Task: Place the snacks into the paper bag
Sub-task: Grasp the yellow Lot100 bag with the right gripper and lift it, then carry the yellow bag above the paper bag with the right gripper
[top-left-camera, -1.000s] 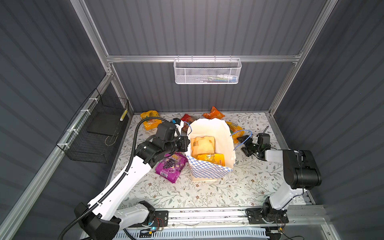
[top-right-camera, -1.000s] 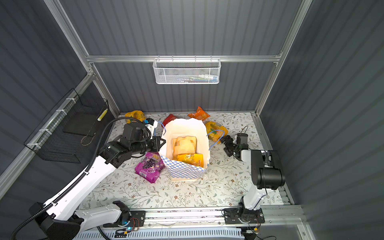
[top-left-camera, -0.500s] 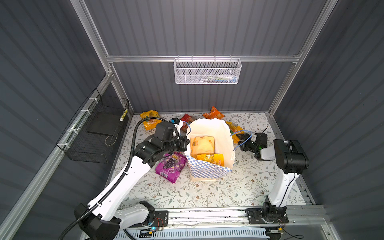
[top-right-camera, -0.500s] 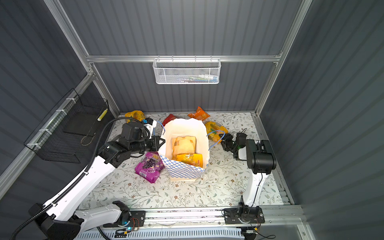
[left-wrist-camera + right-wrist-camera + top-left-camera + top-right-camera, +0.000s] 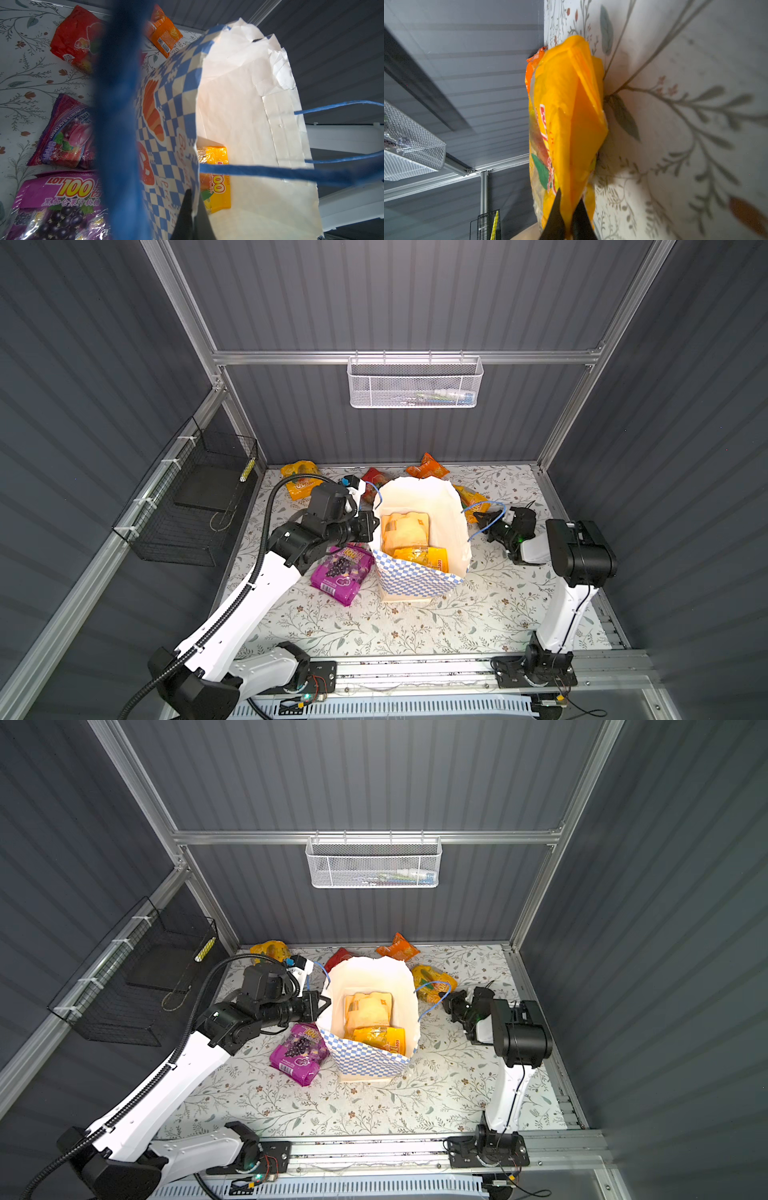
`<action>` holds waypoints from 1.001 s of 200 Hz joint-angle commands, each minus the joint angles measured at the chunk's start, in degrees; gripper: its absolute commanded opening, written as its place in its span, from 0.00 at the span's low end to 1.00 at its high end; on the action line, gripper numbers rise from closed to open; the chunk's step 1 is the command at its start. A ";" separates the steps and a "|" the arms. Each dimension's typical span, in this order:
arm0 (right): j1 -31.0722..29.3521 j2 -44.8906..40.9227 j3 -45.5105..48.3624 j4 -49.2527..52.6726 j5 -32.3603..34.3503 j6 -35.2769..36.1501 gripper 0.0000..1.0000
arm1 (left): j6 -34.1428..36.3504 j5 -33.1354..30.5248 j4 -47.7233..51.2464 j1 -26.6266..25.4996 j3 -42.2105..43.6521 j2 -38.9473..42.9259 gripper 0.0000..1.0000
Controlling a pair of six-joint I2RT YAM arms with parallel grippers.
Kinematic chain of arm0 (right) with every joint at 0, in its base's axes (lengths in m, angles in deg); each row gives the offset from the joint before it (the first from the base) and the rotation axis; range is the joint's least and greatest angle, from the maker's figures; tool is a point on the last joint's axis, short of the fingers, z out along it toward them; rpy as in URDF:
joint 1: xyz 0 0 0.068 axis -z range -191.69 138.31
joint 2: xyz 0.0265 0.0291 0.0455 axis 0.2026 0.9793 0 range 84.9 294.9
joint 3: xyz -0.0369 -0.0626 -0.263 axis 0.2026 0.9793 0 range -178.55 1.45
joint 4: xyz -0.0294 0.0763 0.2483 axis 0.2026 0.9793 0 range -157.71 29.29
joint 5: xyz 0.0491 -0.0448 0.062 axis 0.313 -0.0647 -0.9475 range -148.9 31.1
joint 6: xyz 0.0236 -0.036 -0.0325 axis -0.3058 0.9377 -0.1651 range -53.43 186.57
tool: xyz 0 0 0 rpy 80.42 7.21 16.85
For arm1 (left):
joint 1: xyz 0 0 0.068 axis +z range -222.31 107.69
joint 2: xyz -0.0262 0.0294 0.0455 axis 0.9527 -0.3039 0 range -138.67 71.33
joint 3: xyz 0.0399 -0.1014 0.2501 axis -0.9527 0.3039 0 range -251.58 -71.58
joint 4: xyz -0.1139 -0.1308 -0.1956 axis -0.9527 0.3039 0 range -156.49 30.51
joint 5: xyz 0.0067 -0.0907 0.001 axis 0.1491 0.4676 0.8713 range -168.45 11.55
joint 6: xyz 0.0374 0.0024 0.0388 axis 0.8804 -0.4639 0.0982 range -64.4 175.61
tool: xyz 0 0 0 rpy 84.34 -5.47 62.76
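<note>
Paper bag [image 5: 419,576] upright; we count two packets [image 5: 405,531] inside, one reading "100". Beside it: "LOT 100" grape packet [image 5: 340,572], "FOX'S" packet [image 5: 64,133]. Left fingers [image 5: 373,526] pinch its rim; right fingers [image 5: 481,519] pinch a yellow packet [image 5: 571,124] alongside.

We find a white mesh basket [image 5: 414,383] hung on the rear wall rail; its contents are too small to identify. A black wire basket [image 5: 187,506] is mounted beside the left edge of the floral-covered table [image 5: 395,626].
</note>
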 commanded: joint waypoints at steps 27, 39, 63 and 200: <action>0.18 -18.78 2.10 9.54 -0.42 6.88 0.00 | 0.53 1.24 -4.31 0.44 0.24 2.13 0.00; 0.18 -24.26 2.05 14.70 0.41 9.62 0.00 | 0.52 1.25 -4.37 0.45 0.26 2.19 0.00; 0.18 -35.28 0.39 27.23 3.46 16.11 0.00 | 0.59 1.00 -4.45 0.45 0.29 2.25 0.00; -13.17 -68.67 -27.45 63.02 20.13 33.91 0.00 | -0.03 1.55 -4.62 0.97 0.60 1.15 0.00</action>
